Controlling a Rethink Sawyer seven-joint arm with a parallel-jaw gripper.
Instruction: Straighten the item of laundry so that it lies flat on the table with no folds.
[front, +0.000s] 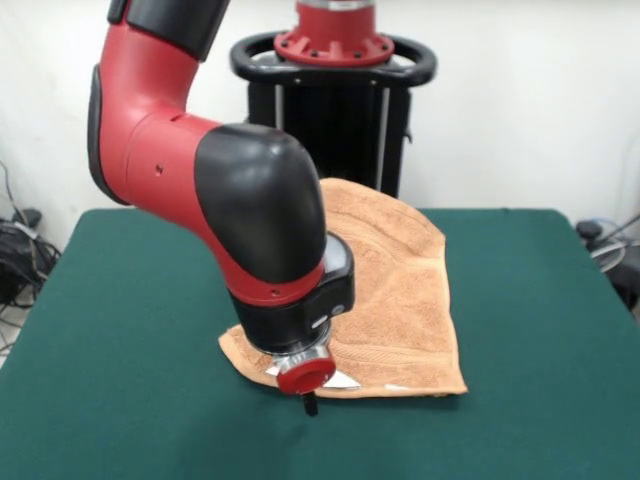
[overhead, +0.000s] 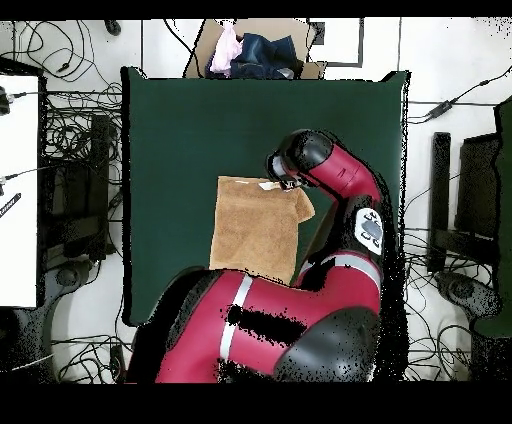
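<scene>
The gripper sits above the towel corner; the cloth extends behind and beside it. Finger state: cannot tell, above the table

A cardboard box holding pink and dark clothes sits at the overhead view's top centre. Tangled cables cover the floor at left.

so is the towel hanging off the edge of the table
Yes, the towel reaches past the back edge of the green table, with cloth showing around it.
</scene>
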